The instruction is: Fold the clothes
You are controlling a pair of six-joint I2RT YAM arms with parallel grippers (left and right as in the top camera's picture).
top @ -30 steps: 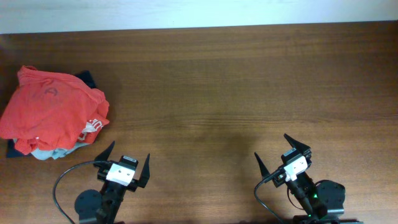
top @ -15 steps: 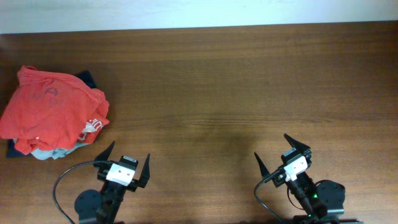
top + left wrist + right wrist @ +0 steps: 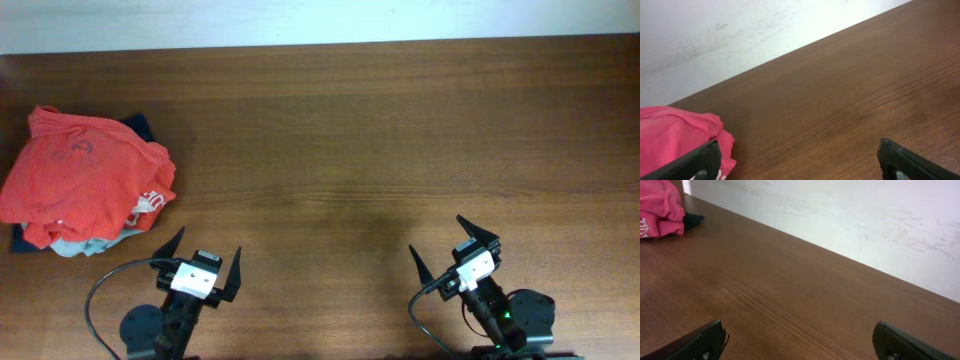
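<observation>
Both grippers stand wide open and empty while one crumpled shirt waits for folding.

At seven o'clock the left gripper [image 3: 211, 241] and at five o'clock the right gripper [image 3: 435, 233] sit at the near edge of the table [image 3: 350, 150], well apart from the orange-red T-shirt [image 3: 75, 175]. It is heaped at nine o'clock on a pile where three other pieces peek out: a navy garment [image 3: 138, 123], a pale blue garment [image 3: 85, 245] and a red printed shirt [image 3: 148, 203]. Soft, light and limp, the T-shirt will likely sag and bunch. Shoulder seams or hem corners look the safest holds, though none shows clearly.
</observation>
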